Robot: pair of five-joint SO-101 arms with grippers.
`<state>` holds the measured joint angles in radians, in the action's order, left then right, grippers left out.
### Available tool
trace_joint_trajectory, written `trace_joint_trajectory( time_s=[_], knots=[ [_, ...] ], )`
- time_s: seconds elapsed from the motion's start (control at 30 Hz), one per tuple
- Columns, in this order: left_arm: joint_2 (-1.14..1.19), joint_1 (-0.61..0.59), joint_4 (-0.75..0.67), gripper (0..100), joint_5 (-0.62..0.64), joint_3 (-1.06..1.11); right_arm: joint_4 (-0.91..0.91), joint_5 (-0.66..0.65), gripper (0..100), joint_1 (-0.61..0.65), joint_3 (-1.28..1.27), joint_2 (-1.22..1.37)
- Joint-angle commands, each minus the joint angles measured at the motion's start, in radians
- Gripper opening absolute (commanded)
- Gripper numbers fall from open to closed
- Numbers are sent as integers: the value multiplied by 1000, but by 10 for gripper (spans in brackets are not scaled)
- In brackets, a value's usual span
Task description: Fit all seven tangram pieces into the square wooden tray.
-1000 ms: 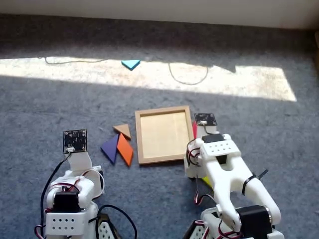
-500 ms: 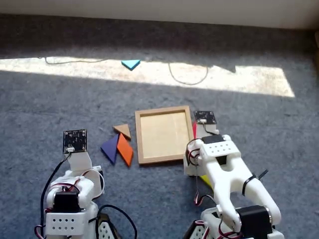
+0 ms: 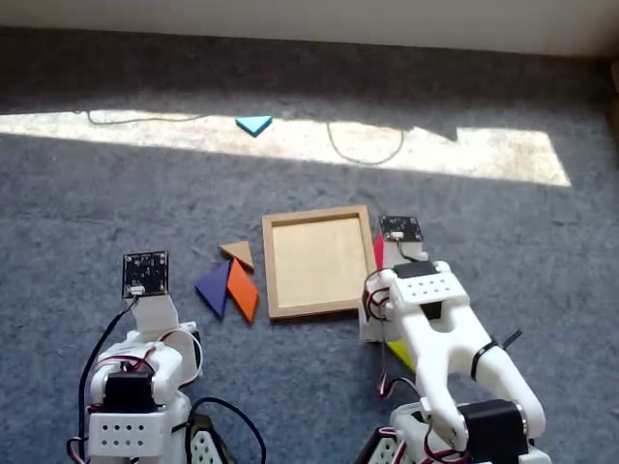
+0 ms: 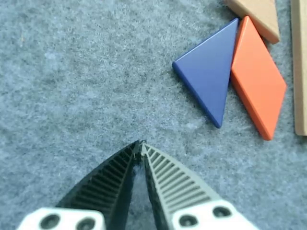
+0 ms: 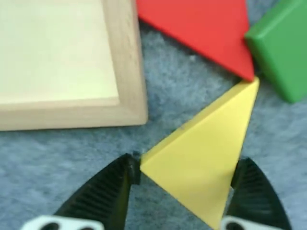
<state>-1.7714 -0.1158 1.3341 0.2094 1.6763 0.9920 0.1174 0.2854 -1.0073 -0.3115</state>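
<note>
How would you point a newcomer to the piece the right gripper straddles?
Find the wooden tray on the carpet. Off its corner, straddled by the right gripper, lies the only yellow triangle, beside a red triangle and green block.

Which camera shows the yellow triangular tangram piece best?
The right wrist view: the yellow triangular tangram piece lies in full sight between the open fingers of the right gripper. In the high view, a yellow sliver of it peeks out beside the right arm.

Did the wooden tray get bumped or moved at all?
No. The wooden tray lies just where it was, with the same gap to the cable loop on the carpet.
</note>
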Motion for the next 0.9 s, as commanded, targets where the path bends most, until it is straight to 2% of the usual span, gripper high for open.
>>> trace_joint_trajectory(
  time_s=[0.0, 0.13, 0.3, 0.53, 0.87],
  knots=[
    [-45, 7, 6, 7, 5, 21, 10, 0, 214, 1, 7, -16],
    [-45, 7, 6, 7, 5, 21, 31, -58, 213, 1, 7, -51],
    [-45, 7, 6, 7, 5, 21, 163, -69, 213, 4, 8, -236],
    [-45, 7, 6, 7, 5, 21, 174, -69, 213, 10, 8, -453],
    [-45, 7, 6, 7, 5, 21, 5, -64, 213, 214, 97, -472]
  ],
)
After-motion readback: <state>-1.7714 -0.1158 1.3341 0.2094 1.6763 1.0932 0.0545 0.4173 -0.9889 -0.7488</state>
